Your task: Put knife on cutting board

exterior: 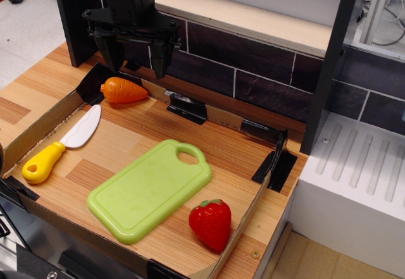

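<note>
The knife (61,145), with a white curved blade and a yellow handle, lies flat on the wooden tray floor at the left. The light green cutting board (149,189) lies in the middle of the tray, its handle hole toward the back right, and nothing is on it. My gripper (136,61) is black and hangs at the back left, above and just behind the carrot. Its fingers are spread apart and hold nothing. It is well away from the knife and the board.
A toy carrot (123,90) lies at the back left under the gripper. A red toy strawberry (211,223) stands at the board's front right corner. Low cardboard walls (38,129) ring the tray. A dark tiled back wall (253,64) and a white block (354,190) stand at the right.
</note>
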Robot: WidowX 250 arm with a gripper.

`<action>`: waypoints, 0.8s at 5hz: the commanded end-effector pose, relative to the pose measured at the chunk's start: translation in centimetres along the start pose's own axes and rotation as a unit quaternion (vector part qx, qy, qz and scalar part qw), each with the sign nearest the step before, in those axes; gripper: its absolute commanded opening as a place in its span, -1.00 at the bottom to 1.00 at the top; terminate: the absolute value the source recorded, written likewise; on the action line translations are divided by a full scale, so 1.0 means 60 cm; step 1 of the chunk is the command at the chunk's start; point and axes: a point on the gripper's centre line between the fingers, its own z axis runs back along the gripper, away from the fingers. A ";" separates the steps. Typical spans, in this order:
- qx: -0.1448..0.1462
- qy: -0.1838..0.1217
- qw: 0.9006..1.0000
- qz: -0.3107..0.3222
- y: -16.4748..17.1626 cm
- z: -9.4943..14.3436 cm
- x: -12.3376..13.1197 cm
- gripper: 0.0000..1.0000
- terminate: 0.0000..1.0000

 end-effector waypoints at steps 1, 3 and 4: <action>0.000 0.000 1.000 0.000 0.000 0.000 0.000 1.00 -1.00; -0.041 0.016 0.999 -0.016 0.081 0.020 -0.035 1.00 -1.00; -0.072 0.033 0.997 -0.019 0.123 0.035 -0.045 1.00 -1.00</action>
